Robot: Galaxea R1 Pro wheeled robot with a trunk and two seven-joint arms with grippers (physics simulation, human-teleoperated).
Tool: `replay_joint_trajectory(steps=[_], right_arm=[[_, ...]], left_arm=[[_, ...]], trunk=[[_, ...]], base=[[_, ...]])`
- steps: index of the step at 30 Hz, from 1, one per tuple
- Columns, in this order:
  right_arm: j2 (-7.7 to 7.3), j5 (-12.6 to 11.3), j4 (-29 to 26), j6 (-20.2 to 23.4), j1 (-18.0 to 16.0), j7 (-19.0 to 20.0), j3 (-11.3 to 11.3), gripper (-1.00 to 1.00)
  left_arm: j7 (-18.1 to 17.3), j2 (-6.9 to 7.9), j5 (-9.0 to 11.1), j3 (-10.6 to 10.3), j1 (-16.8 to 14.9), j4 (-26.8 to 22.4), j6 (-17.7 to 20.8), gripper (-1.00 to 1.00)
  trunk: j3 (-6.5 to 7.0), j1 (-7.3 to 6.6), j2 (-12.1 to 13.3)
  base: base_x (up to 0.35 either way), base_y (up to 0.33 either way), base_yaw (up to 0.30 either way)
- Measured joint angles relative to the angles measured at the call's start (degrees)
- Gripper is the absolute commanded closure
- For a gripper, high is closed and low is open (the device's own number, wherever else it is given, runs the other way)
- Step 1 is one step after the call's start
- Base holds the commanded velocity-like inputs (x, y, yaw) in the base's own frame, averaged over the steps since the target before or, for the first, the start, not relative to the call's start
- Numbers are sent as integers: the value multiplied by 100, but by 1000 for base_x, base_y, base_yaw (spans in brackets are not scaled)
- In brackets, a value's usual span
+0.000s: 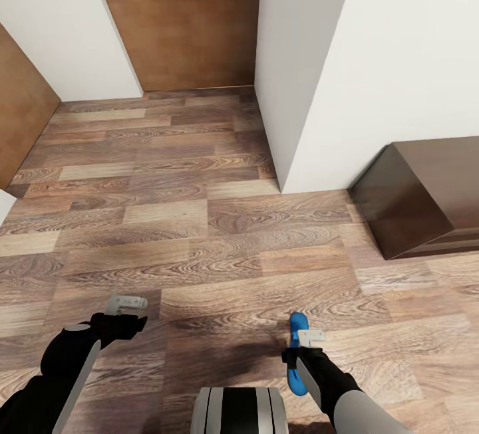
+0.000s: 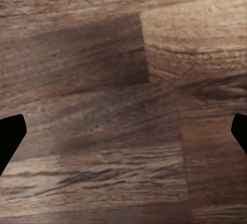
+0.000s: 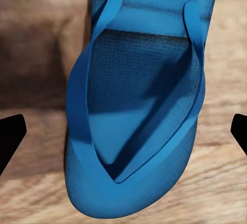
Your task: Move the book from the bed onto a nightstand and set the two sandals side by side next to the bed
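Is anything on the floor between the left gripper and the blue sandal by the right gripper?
Nothing: in the head view only bare wood floor lies between the left gripper and the sandal.

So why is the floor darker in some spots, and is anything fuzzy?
In the head view, soft dark shadows lie on the floor under the arms near the right hand. In the left wrist view a grey shadow patch crosses the planks and the grain looks smeared. In the right wrist view the blue sandal is sharp, the floor around it blurry.
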Motion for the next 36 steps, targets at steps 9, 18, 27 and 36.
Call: replay_joint_trajectory(steps=[9,18,27,36], right_arm=[[0,0,0,-8,0,1,-2,-100],[-5,-4,0,-4,0,1,-8,-100],[-8,7,0,9,0,1,-11,-100],[-10,13,0,12,0,1,-11,-100]], left_arm=[[0,0,-3,0,0,0,0,-100],[0,0,-1,0,0,0,0,-100],[0,-1,-1,0,0,0,-1,-100],[0,1,-1,0,0,0,-5,-100]], trunk=[[-133,15,-8],[-133,15,-8],[-133,15,-8],[-199,23,-12]], base=[[0,0,0],[0,0,0],[0,0,0],[0,0,0]])
